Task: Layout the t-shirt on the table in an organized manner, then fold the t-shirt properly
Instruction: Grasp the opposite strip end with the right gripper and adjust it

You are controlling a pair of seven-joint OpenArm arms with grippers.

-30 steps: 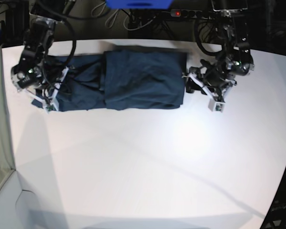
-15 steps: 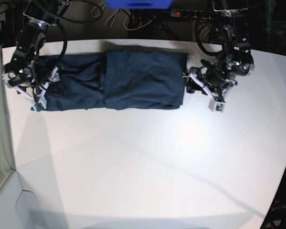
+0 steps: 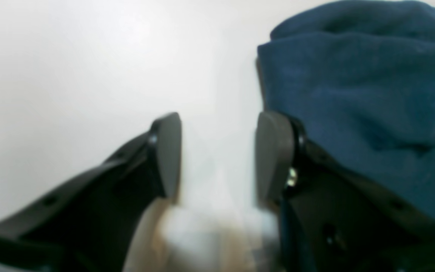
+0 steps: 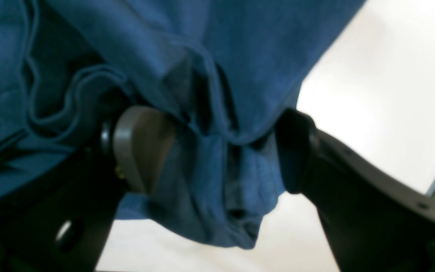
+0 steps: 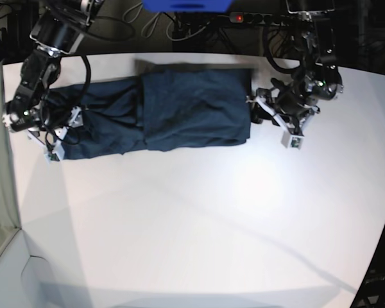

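White worktop (image 5: 199, 218) under me, cables behind; shirt (image 5: 179, 109) lies folded lengthwise. My right pincer (image 4: 210, 151) gapes around its bunched end, left pincer (image 3: 217, 155) released just beside it

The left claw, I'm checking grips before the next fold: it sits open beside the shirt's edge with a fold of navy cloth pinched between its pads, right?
Not quite. The left wrist view shows the left claw open beside the t-shirt edge, but only bare white table shows between its pads; no cloth is pinched.
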